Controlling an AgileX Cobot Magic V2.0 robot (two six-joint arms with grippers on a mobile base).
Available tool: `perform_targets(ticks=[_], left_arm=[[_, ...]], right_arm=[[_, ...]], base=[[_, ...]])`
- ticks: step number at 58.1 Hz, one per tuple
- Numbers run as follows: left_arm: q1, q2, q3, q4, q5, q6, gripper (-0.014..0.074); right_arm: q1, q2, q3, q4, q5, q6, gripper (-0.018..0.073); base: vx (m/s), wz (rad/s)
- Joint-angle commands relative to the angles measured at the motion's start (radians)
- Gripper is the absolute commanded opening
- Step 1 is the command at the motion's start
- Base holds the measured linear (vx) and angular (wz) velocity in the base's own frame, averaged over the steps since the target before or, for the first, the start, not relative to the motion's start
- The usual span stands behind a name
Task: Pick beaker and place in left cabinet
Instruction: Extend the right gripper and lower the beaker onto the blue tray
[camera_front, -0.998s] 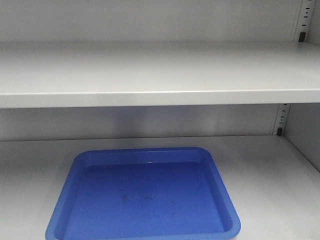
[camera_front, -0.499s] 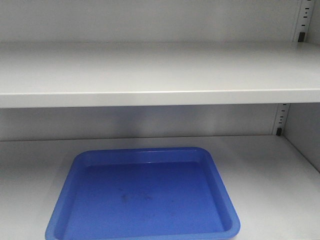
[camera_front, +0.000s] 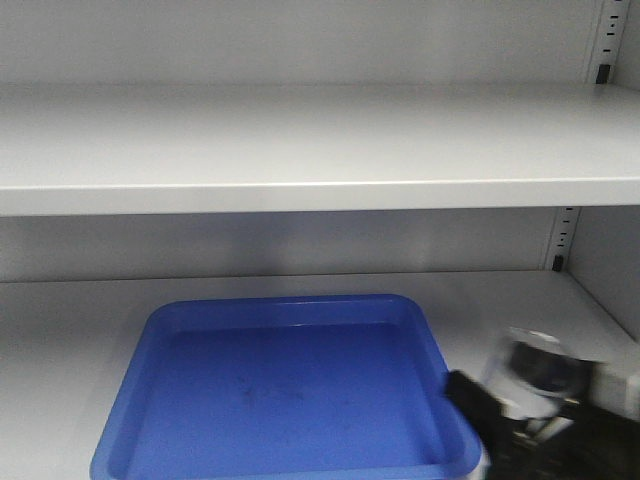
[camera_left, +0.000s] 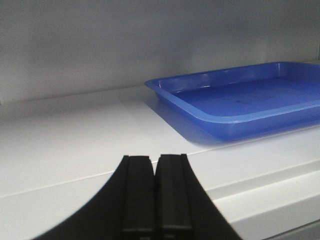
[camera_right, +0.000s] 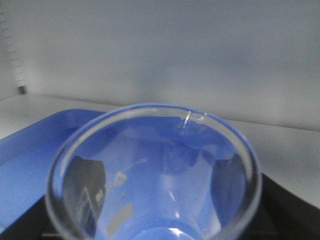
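Beaker sits clamped between my right fingers, its flared glass rim filling the right wrist view, mouth toward the camera. Just to the left of those fingers lies the blue tray on the lower shelf of the cabinet; the beaker is beside the tray's right edge, blurred in the front view. My left fingers are pressed together, holding nothing, with the tray ahead and to their right.
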Motion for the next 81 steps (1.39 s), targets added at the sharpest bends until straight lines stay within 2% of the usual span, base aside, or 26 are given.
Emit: perform_targets(ticks=[1, 9, 25, 33, 40, 51, 61, 70, 76, 81], left_arm=[[-0.004, -0.019, 0.016, -0.008, -0.084, -0.003, 0.0001], [-0.004, -0.019, 0.016, -0.008, -0.084, -0.003, 0.0001], [-0.004, -0.019, 0.016, -0.008, -0.084, -0.003, 0.0001], [-0.004, -0.019, 0.016, -0.008, -0.084, -0.003, 0.0001], [-0.004, -0.019, 0.016, -0.008, -0.084, -0.003, 0.0001], [-0.004, -0.019, 0.016, -0.008, -0.084, -0.003, 0.0001], [-0.004, -0.019, 0.016, -0.008, -0.084, -0.003, 0.0001], [-0.004, -0.019, 0.016, -0.008, -0.084, -0.003, 0.0001], [-0.004, -0.019, 0.016, -0.008, -0.084, -0.003, 0.0001], [-0.004, -0.019, 0.016, -0.008, -0.084, -0.003, 0.0001]], right_arm=[[-0.003, 0.145, -0.115, -0.070, -0.222, 0.043, -0.0003], [-0.003, 0.352, -0.286, -0.192, -0.233, 0.175, -0.0003], [-0.003, 0.607, -0.580, -0.436, -0.219, 0.289, -0.0001], [-0.003, 0.644, -0.635, -0.494, -0.178, 0.320, 0.0006], [-0.003, 0.645, -0.639, -0.504, -0.127, 0.316, 0.0034], [-0.003, 0.645, -0.639, -0.504, -0.114, 0.317, 0.0182], [-0.003, 0.645, -0.639, -0.504, -0.119, 0.346, 0.0429], [-0.003, 0.645, -0.639, -0.501, -0.117, 0.367, 0.0615], [-0.003, 0.645, -0.639, -0.500, -0.117, 0.367, 0.0683], [-0.003, 0.645, -0.639, -0.500, -0.117, 0.367, 0.0698]], base=[[0.00, 0.00], [0.00, 0.00], [0.00, 0.00], [0.00, 0.00], [0.00, 0.00], [0.00, 0.00], [0.00, 0.00], [0.00, 0.00], [0.00, 0.00], [0.00, 0.00]])
